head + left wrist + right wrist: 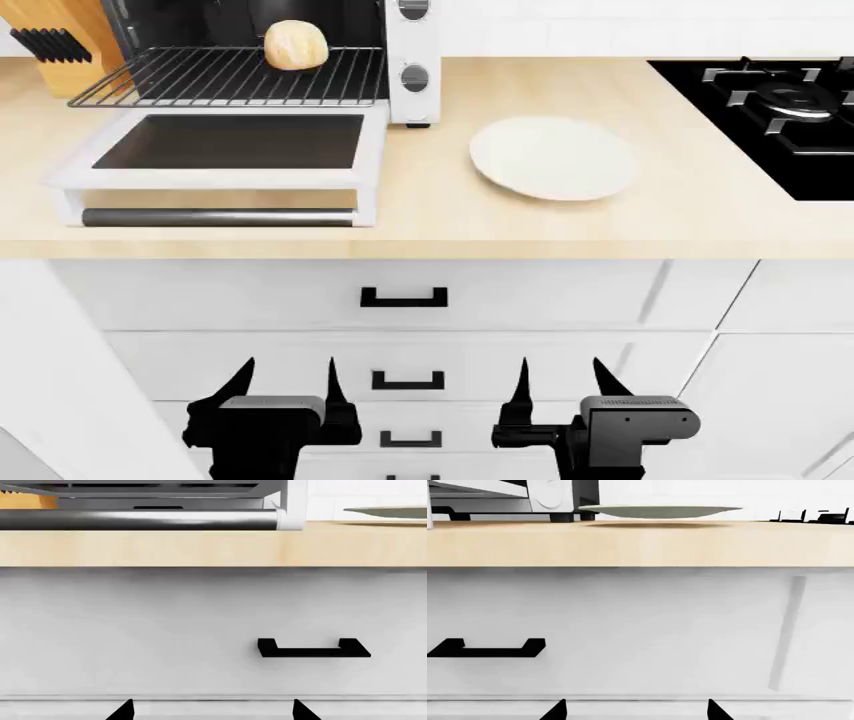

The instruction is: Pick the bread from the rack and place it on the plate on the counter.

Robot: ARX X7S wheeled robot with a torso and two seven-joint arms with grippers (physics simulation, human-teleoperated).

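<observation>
The bread point(295, 45), a small golden-brown roll, sits on the dark wire rack point(200, 82) pulled out of the white-and-black toaster oven point(414, 60). The off-white plate point(553, 157) lies on the beige counter point(441, 215) to the right of the oven; it also shows edge-on in the right wrist view point(660, 511) and the left wrist view point(390, 512). My left gripper point(286, 385) and right gripper point(558, 380) are both open and empty, low in front of the white drawers, well below the counter.
The oven's glass door point(227, 145) lies open flat over the counter's front, its handle bar point(220, 216) near the edge. A knife block point(54, 45) stands at the far left. A black stove top point(774, 110) is at the right. Black drawer handles point(403, 298) face the grippers.
</observation>
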